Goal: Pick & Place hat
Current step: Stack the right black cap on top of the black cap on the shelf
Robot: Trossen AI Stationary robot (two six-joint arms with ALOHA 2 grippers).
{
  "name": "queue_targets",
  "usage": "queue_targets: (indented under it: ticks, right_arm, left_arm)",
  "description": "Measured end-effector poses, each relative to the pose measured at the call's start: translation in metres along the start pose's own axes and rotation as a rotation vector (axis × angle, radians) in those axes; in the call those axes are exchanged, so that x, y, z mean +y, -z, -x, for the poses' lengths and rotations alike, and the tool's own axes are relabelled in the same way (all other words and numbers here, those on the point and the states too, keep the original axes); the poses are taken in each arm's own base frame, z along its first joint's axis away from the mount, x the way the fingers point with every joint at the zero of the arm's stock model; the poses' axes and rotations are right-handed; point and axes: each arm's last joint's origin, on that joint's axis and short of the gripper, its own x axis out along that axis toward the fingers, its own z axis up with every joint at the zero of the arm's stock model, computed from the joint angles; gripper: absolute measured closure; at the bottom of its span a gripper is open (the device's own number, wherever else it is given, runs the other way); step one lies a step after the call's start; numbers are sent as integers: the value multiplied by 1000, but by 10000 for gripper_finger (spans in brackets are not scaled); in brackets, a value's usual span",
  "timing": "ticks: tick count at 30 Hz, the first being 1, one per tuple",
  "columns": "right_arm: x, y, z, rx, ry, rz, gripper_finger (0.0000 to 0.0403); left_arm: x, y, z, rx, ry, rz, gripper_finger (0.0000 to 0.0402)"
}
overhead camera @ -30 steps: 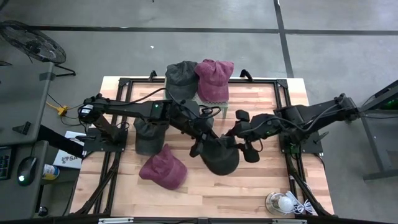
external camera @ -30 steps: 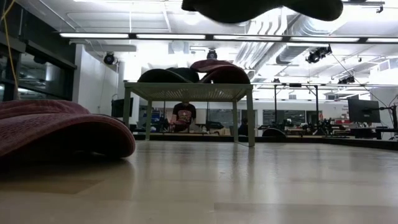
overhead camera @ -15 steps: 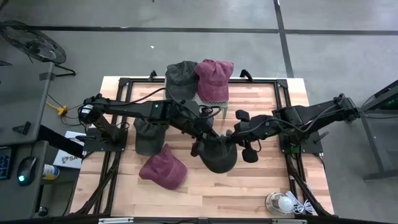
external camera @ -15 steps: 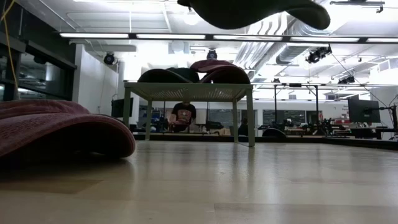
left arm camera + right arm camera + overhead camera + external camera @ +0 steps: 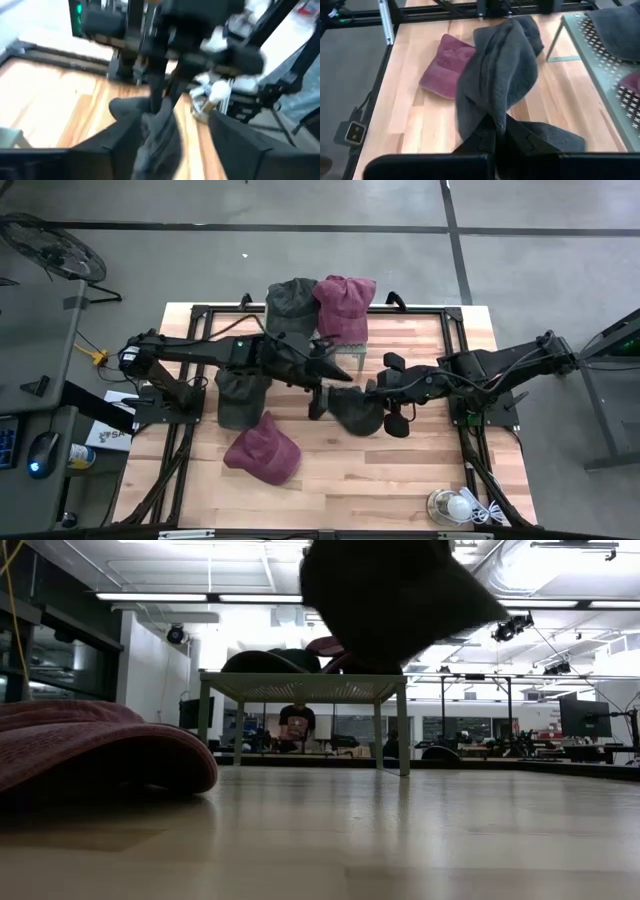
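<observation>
A dark grey hat (image 5: 355, 412) hangs crumpled above the table's middle, with my right gripper (image 5: 373, 393) shut on it; the low view shows the hat (image 5: 395, 590) high over the wood. My left gripper (image 5: 328, 380) stands open just left of it, its spread fingers (image 5: 110, 145) either side of the hat without clear touch. A maroon hat (image 5: 262, 448) and another dark hat (image 5: 240, 395) lie flat on the table. Two more hats, dark (image 5: 292, 305) and maroon (image 5: 345, 305), sit on a pale perforated stand (image 5: 345, 345). My right gripper pinches a bunched fold of the dark grey hat (image 5: 496, 117) between its two shut fingers, coming level from the table's right side. The hat is lifted clear of the table. Its crown (image 5: 500, 65) droops crumpled beyond the fingertips, and a flat part (image 5: 545, 135) lies beside them.
The stand stands on thin legs (image 5: 403, 735) at the table's far middle. A lamp bulb with cable (image 5: 452, 506) lies at the near right corner. Black frame rails (image 5: 470, 440) run along both sides of the wooden table (image 5: 420, 480). People sit in the room behind (image 5: 296, 725).
My right gripper has shut on the dark hat's right side. My left gripper has opened, let the hat go and drawn back toward the table's far side. The hat, earlier spread level in the left gripper, now hangs crumpled and lower from the right gripper alone.
</observation>
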Motion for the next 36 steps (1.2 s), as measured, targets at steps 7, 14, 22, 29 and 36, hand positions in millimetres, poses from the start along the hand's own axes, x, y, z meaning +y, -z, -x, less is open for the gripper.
queue_targets:
  ticks: [7,14,22,29,36]
  right_arm:
    - [-4,-3,0,-62,140,-83,402]
    - [-9,-9,3,-190,362,-140,402]
    - [-9,-21,6,-303,426,-88,402]
    - [-8,-30,11,-354,428,-52,403]
    - [-6,-36,16,-360,375,-19,403]
  left_arm:
    - [-1,-11,34,-78,-139,106,122]
    - [-18,-6,41,-141,-289,171,120]
    - [-23,1,35,-189,-461,156,119]
    - [-19,5,16,-213,-573,107,119]
    - [-17,9,11,-189,-635,42,119]
